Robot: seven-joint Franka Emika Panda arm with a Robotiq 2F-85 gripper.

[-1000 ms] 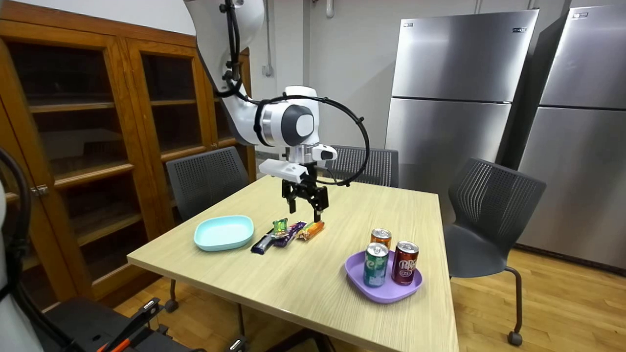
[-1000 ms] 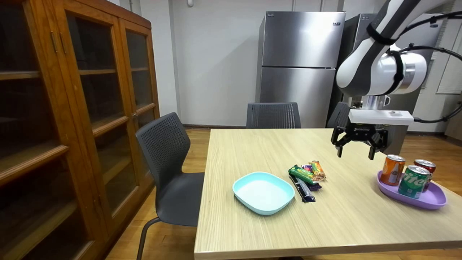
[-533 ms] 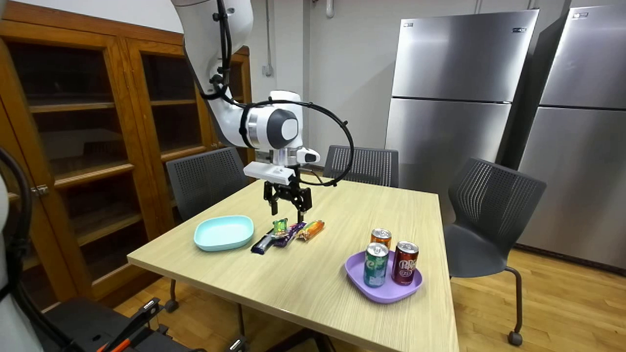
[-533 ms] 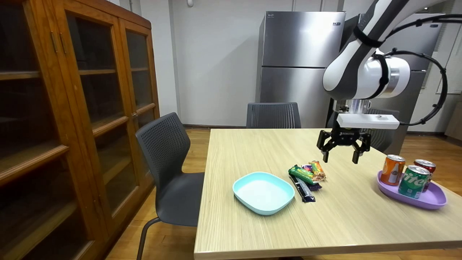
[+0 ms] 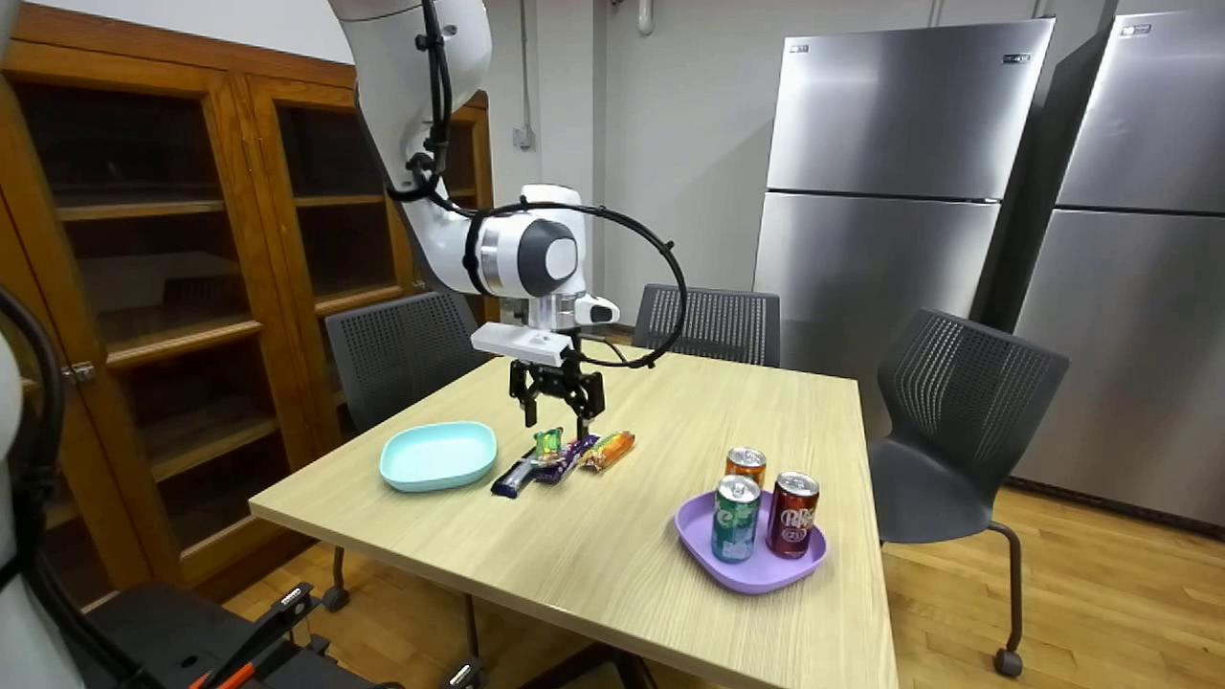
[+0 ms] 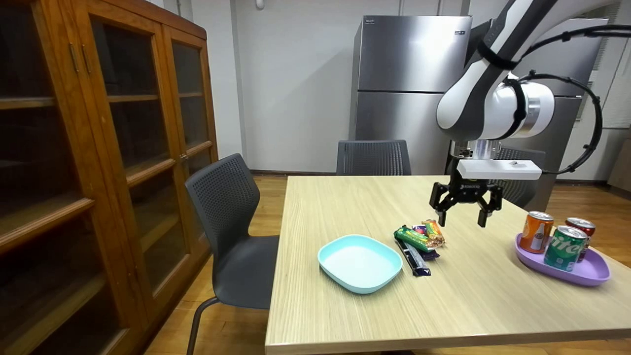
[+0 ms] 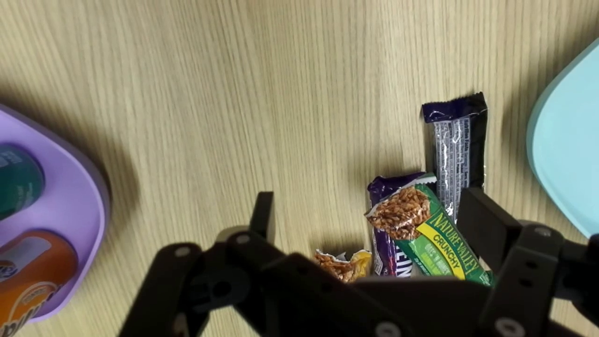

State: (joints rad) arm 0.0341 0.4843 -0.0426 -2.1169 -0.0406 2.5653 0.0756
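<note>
My gripper is open and empty above the table, close to a small pile of wrapped bars; it also shows in an exterior view and in the wrist view. A green Nature Valley bar lies across a purple bar and shows between the fingers in the wrist view. A dark bar with a silver label lies beside them, its lower end partly behind a finger. An orange-yellow bar is partly hidden by the gripper; it also shows in both exterior views.
A light blue tray with nothing in it stands beside the bars. A purple tray holds a green can, an orange can and a dark red can. Chairs stand round the table.
The arm has moved left in both exterior views and a little lower, bringing the open gripper nearer the bars. The bars, trays and cans have not moved.
</note>
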